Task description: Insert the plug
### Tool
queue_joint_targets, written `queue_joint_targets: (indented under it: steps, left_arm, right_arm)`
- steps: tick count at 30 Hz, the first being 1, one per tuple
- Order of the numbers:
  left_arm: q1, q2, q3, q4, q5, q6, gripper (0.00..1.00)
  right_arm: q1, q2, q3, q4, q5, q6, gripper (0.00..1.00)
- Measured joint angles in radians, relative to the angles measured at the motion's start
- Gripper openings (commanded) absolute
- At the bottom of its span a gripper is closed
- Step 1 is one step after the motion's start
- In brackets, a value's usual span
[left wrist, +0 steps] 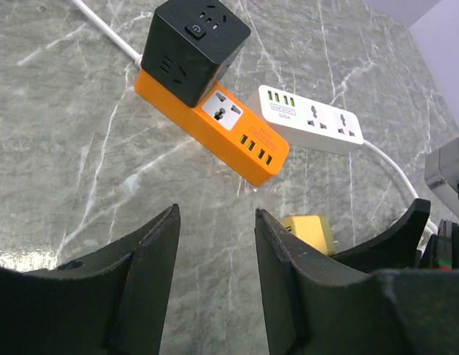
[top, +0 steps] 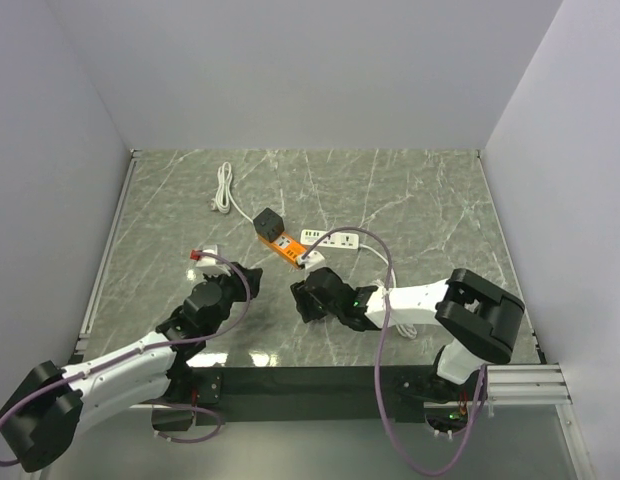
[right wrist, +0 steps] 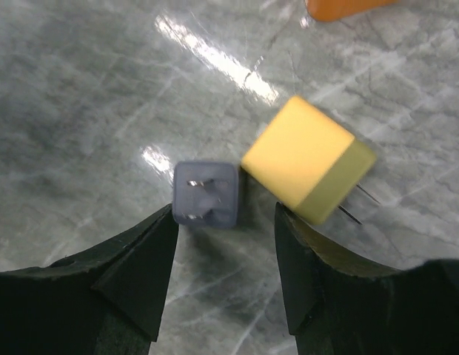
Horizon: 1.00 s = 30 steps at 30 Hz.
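Two plugs lie on the table point(top: 420, 190) under your right end effector point(right wrist: 226, 222), which is open and gripping nothing. A grey plug point(right wrist: 206, 194) sits just ahead of the gap between its fingers, prongs facing up at the wrist camera. A yellow plug point(right wrist: 307, 159) lies on its side just to the right of it, with its prongs pointing away from the grey one. Their corners come very close, but you cannot tell whether they touch.

Your left end effector point(left wrist: 216, 222) is partly open with nothing between its fingers, and it points at the sockets. Farther out, near the middle of the table, lies the orange power strip point(left wrist: 215, 126), with a black cube socket point(left wrist: 196, 44) standing on its far end. A white power strip point(left wrist: 311, 118) lies just to the right of the orange one, and its cord runs off to the right. From the left wrist you can see the yellow plug on the near side of both strips, apart from them. A coiled white cable point(top: 223, 190) lies toward the far left of the table.
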Motion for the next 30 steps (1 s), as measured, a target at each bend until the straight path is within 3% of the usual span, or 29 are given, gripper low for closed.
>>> queue_joint_targets:
  steps: [6,7,10,11,12,13,20,24,30]
  left_arm:
    - [-0.003,0.008,0.0,0.021,0.003,0.007,0.51]
    - [-0.004,0.016,0.0,0.029,0.004,0.009,0.51]
    - [-0.008,0.042,0.0,0.043,0.005,0.014,0.5]
    - [-0.01,0.053,0.0,0.045,0.005,0.015,0.5]
    - [-0.013,0.064,0.0,0.047,0.006,0.016,0.5]
    - [-0.018,0.073,0.0,0.049,0.006,0.018,0.5]
    - [-0.055,0.117,0.0,0.105,0.058,0.055,0.5]
    - [-0.063,0.113,-0.026,0.181,0.14,0.09,0.51]
    - [-0.074,0.066,-0.068,0.27,0.301,0.157,0.54]
  right_arm:
    - [0.0,0.008,0.005,0.05,0.005,-0.006,0.56]
    - [0.0,0.008,0.005,0.06,0.005,-0.007,0.47]
    - [0.0,0.014,0.005,0.084,0.006,-0.015,0.35]
    - [0.0,0.018,0.006,0.093,0.007,-0.018,0.24]
    - [0.0,0.021,0.008,0.098,0.007,-0.023,0.03]
    - [0.0,0.024,0.009,0.102,0.007,-0.024,0.0]
    - [0.0,-0.005,-0.003,0.08,0.032,-0.024,0.0]
    - [-0.027,-0.12,-0.029,0.034,0.025,-0.011,0.0]
    - [-0.16,-0.322,-0.041,0.023,-0.121,0.028,0.0]
